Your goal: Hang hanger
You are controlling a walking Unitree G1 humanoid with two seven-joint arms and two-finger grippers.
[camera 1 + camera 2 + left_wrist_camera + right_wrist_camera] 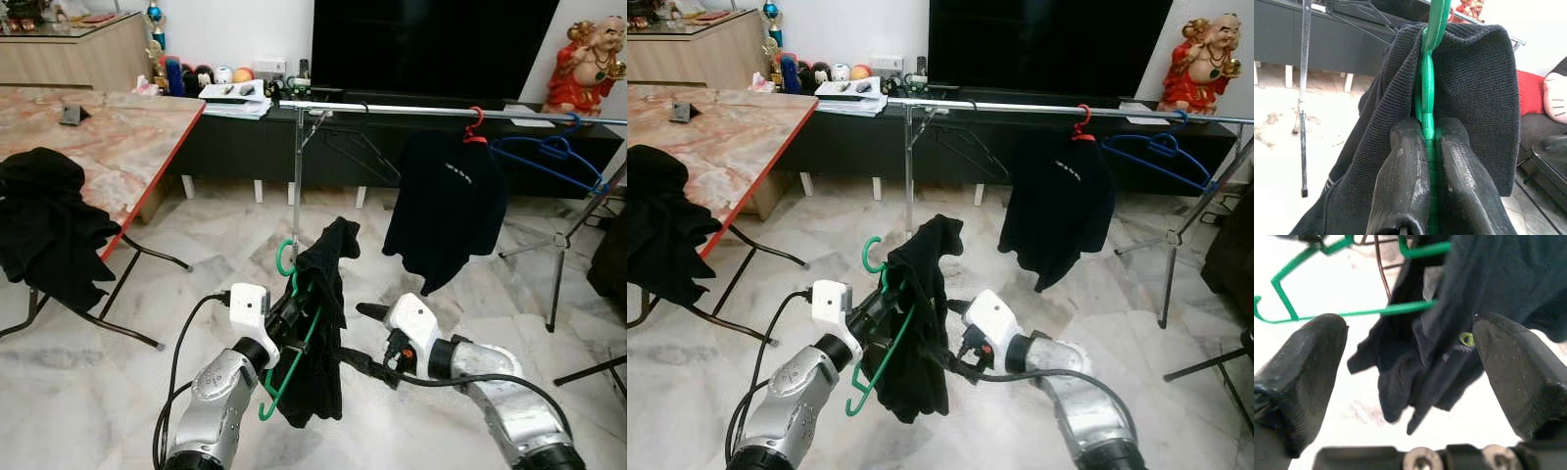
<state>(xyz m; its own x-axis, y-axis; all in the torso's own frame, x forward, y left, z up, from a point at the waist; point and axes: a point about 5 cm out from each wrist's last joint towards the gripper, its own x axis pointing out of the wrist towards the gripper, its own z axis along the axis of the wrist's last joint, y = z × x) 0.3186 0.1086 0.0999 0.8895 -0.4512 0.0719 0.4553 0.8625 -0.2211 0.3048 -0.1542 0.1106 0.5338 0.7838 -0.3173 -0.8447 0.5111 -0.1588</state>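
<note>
A long silver clothes rail (421, 113) is spanning the far side, carrying a hung black shirt (446, 206). Near it, a black knitted garment (318, 323) is draping over a green plastic hanger (294, 338), which the left gripper (1426, 147) is pinching. The right gripper (1410, 367) is hovering just right, fingers spread.

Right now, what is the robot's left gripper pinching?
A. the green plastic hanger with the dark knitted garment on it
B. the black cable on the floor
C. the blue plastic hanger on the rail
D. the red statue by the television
A: in the left wrist view the left gripper has its two black fingers shut on the green plastic hanger, with the dark knitted garment draped over it.
</note>
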